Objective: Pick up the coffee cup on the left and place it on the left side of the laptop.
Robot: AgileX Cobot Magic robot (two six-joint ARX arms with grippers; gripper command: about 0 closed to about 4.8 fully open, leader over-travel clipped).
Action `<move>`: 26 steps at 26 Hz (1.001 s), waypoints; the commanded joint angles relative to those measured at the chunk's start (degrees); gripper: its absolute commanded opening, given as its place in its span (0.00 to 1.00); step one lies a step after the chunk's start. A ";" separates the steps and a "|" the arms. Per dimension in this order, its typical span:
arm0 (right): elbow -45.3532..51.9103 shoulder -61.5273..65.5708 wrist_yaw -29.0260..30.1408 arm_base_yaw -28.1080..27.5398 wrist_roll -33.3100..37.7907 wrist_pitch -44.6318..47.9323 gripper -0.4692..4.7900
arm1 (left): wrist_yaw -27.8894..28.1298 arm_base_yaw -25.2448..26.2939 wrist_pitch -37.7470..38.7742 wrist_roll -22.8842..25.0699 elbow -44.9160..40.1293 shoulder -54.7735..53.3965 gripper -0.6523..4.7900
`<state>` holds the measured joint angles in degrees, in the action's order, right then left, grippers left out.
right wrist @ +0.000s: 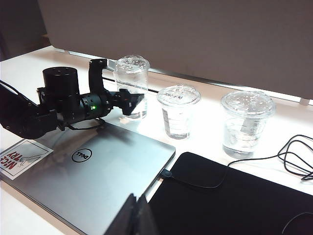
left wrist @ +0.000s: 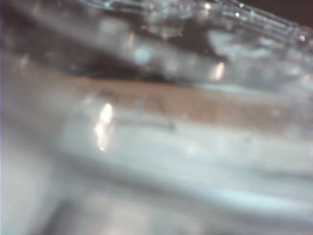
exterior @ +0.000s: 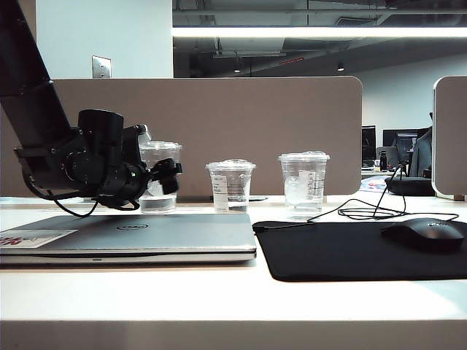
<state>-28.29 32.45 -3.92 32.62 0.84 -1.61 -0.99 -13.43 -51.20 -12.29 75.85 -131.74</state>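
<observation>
The coffee cup (exterior: pixel 162 154) is a tall clear cup with a flat lid. It stands on the table behind the laptop (exterior: pixel 146 233), leftmost of three cups. My left gripper (exterior: pixel 168 175) reaches over the laptop lid (right wrist: pixel 93 166), one finger on each side of the cup (right wrist: pixel 133 73). Whether the fingers press the wall does not show. The left wrist view is filled by the cup's blurred clear plastic (left wrist: pixel 156 122). My right gripper (right wrist: pixel 136 215) is shut and empty, hovering above the laptop's near edge beside the mouse pad.
Two more clear lidded cups (exterior: pixel 230 186) (exterior: pixel 303 182) stand to the right of the coffee cup. A black mouse pad (exterior: pixel 350 251) carries a black mouse (exterior: pixel 427 233) with a looping cable (exterior: pixel 379 211). A beige partition (exterior: pixel 241 124) closes the back.
</observation>
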 commanded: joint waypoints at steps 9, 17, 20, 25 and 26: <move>-0.33 -0.15 0.20 0.02 0.00 0.98 0.08 | 0.13 0.02 -0.39 0.07 0.42 0.09 0.38; -0.33 -0.13 0.15 0.02 -0.02 0.96 0.08 | -0.07 0.02 -2.27 2.67 0.42 0.85 0.38; -0.33 -0.15 0.15 0.02 -0.02 0.98 0.08 | -0.31 0.02 -1.44 2.62 0.42 2.43 0.38; -0.33 -0.15 0.15 0.02 -0.02 0.98 0.08 | -0.33 0.15 -1.03 2.69 0.37 5.60 0.38; -0.33 -0.15 0.15 0.02 -0.02 0.98 0.08 | -0.28 0.15 -0.61 2.71 0.33 6.14 0.38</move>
<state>-28.29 32.45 -3.92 32.62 0.84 -1.61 -0.99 -13.32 -50.39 -9.91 75.85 -126.72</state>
